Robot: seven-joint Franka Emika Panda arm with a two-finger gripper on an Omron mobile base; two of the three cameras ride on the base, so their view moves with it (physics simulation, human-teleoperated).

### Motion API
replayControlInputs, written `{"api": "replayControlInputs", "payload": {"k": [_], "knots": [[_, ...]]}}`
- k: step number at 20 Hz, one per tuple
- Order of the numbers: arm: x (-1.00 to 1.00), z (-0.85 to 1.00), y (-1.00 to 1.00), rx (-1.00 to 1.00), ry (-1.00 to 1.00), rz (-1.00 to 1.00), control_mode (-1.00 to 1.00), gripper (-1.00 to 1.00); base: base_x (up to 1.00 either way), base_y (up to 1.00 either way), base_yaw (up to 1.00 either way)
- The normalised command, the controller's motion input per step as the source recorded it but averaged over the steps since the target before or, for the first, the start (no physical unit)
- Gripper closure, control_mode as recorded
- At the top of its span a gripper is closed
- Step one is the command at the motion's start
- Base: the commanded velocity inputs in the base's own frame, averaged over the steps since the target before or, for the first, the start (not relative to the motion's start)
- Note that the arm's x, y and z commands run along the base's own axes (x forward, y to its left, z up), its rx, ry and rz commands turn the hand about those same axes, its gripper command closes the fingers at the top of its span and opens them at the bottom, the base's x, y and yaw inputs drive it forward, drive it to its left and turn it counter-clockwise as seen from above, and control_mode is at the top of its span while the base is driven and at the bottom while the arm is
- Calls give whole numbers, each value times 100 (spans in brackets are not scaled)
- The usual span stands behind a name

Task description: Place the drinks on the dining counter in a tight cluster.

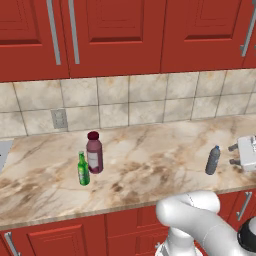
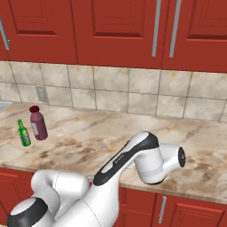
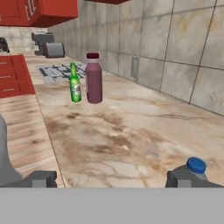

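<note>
maroon juice bottle and green bottle paired at left on marbled counter; grey bottle well apart, right. gripper spread, empty, beside grey bottle. clustering pending.

Red wall cabinets (steel handles), beige tiled backsplash — wall outlet, wooden floor

red wall cabinets, wall outlet

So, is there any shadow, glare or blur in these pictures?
Left base view: flat even light, the green bottle and maroon bottle throw no clear shadow, no glare. Right base view: the same, sharp throughout. Hand view: sharp too, the grey bottle mostly hidden behind the gripper.
</note>
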Motion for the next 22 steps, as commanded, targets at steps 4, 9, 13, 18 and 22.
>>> {"api": "replayControlInputs", "payload": {"k": [4,9,13,18,22], "knots": [[19,-17,-10,1,0,3,-100,-100,0,0,0],[18,-14,-12,2,0,2,-100,-100,0,0,0],[20,-14,-6,2,0,2,-100,-100,0,0,0],[23,-14,0,1,0,1,-100,-100,0,0,0],[20,-17,-1,0,0,1,-100,-100,0,0,0]]}}
